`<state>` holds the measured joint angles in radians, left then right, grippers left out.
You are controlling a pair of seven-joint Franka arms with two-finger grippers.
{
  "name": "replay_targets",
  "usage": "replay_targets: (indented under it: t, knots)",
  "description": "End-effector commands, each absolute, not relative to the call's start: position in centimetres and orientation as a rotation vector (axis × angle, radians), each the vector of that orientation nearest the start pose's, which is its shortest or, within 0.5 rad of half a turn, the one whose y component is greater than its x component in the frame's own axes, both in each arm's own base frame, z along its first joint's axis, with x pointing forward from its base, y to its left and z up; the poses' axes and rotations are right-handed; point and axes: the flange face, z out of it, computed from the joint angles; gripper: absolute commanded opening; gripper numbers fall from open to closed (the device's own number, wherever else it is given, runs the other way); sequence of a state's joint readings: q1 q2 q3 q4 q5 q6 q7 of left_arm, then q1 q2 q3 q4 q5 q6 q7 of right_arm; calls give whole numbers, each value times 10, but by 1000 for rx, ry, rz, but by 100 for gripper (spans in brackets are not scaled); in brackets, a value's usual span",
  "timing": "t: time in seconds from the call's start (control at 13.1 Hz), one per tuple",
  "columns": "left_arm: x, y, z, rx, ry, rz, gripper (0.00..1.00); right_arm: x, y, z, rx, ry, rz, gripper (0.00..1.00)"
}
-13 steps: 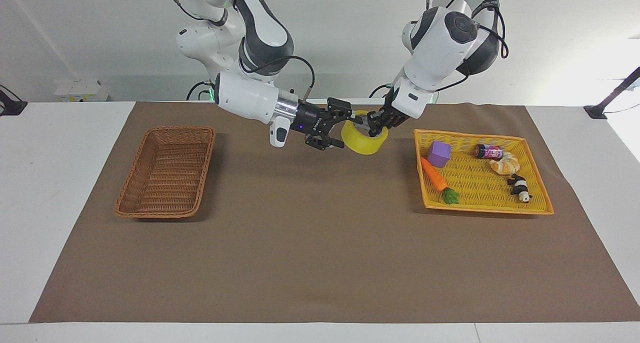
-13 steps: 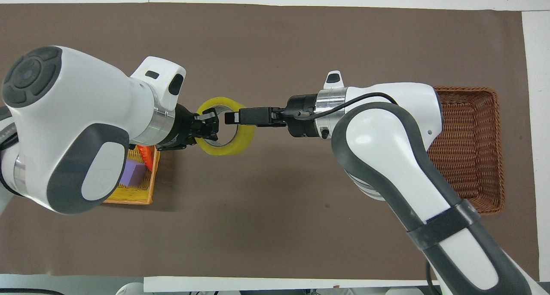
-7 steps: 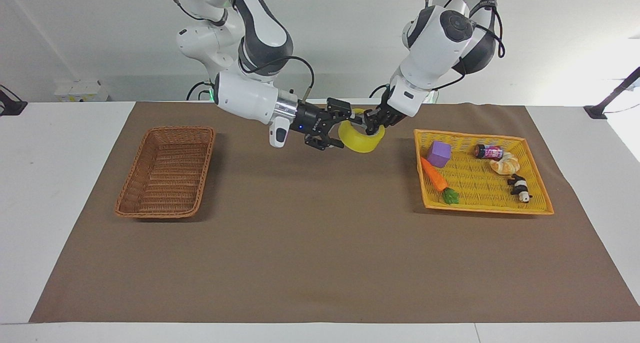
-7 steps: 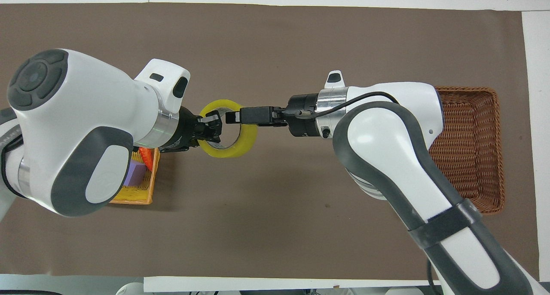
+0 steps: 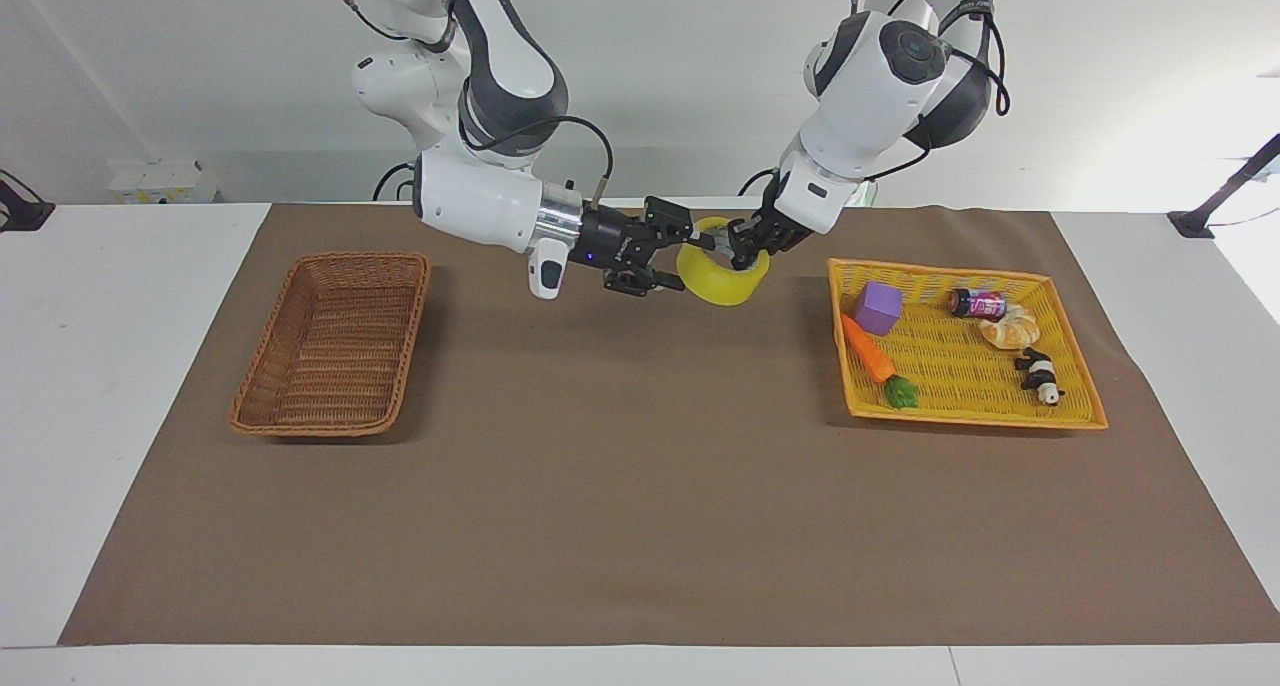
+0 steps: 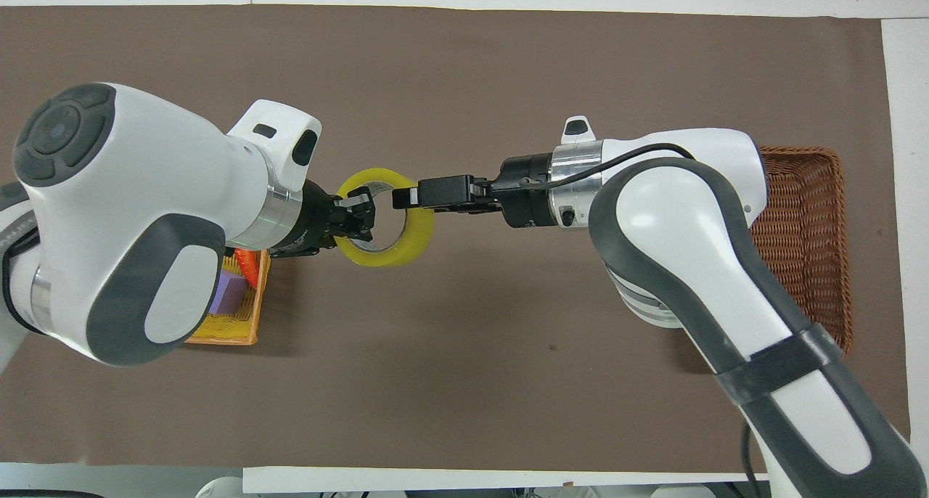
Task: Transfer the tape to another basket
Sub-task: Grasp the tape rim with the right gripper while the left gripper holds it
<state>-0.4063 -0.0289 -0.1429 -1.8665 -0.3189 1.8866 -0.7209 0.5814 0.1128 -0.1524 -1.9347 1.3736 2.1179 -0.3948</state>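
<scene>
The yellow tape [image 5: 722, 284] hangs in the air over the mat's middle, between the two baskets; it also shows in the overhead view [image 6: 392, 252]. My left gripper [image 5: 745, 251] is shut on the roll's wall at the side toward the yellow tray, also in the overhead view [image 6: 355, 218]. My right gripper [image 5: 685, 261] reaches in level from the wicker basket's side, open, with one finger above and one below the roll's other wall, also in the overhead view [image 6: 406, 195]. The brown wicker basket [image 5: 355, 258] stands empty at the right arm's end, half hidden by the right arm in the overhead view [image 6: 813, 215].
A yellow-orange woven tray [image 5: 960, 271] at the left arm's end holds a purple cube [image 5: 877, 307], a carrot [image 5: 868, 351], a small can [image 5: 977, 303], a bread roll [image 5: 1010, 328] and a panda toy [image 5: 1040, 376]. A brown mat covers the table.
The left gripper carried the tape a little toward the right gripper, then held still. The right gripper has drawn back slightly toward the wicker basket's end.
</scene>
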Motion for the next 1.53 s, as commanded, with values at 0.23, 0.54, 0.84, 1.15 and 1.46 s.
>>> replay_targets:
  t: [0.23, 0.54, 0.84, 1.15, 1.46]
  knots:
    - [455, -309, 538, -3376, -455, 232, 0, 528, 292, 469, -1968, -48, -28, 77]
    - [456, -308, 538, -3378, -456, 227, 0, 526, 293, 466, -1970, -49, -22, 71]
    - [456, -308, 539, -3380, -461, 225, 0, 526, 293, 468, -1966, -48, -19, 0]
    - [456, -308, 539, -3380, -461, 225, 0, 526, 292, 468, -1967, -42, -17, 0]
    - [457, -307, 539, -3381, -469, 233, 19, 526, 291, 468, -1961, -47, -9, 0]
